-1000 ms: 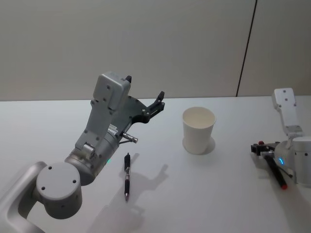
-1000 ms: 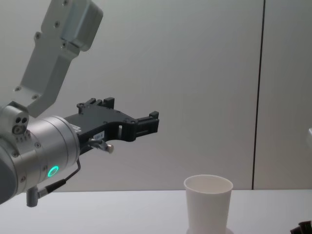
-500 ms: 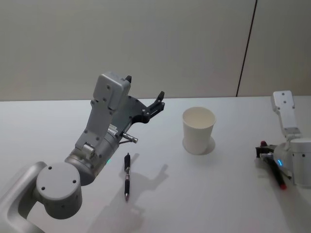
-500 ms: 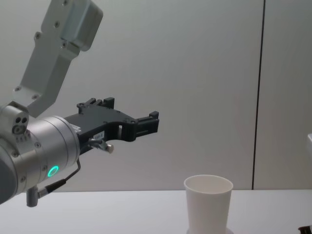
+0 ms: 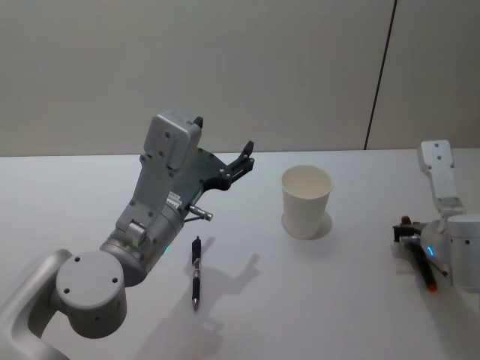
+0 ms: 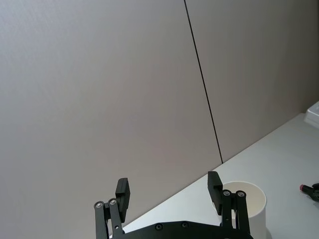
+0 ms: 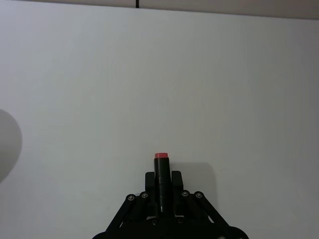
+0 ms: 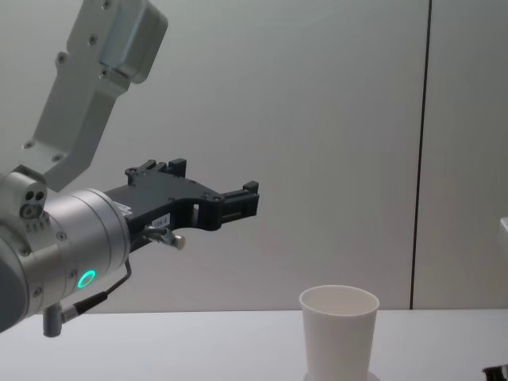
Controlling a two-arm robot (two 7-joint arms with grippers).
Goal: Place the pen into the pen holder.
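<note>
The pen holder, a white paper cup, stands upright mid-table. A black pen lies on the table left of it, under my raised left arm. My left gripper hangs open and empty in the air above and left of the cup. Low at the table's right side, my right gripper is shut on a second black pen with red ends, well right of the cup.
The plain white table reaches a grey wall behind. My left arm's big grey housing looms over the near left of the table. In the left wrist view the red pen tip shows far off beside the cup.
My right gripper has closed on its pen. The left arm, the lying pen and the cup have not moved.
</note>
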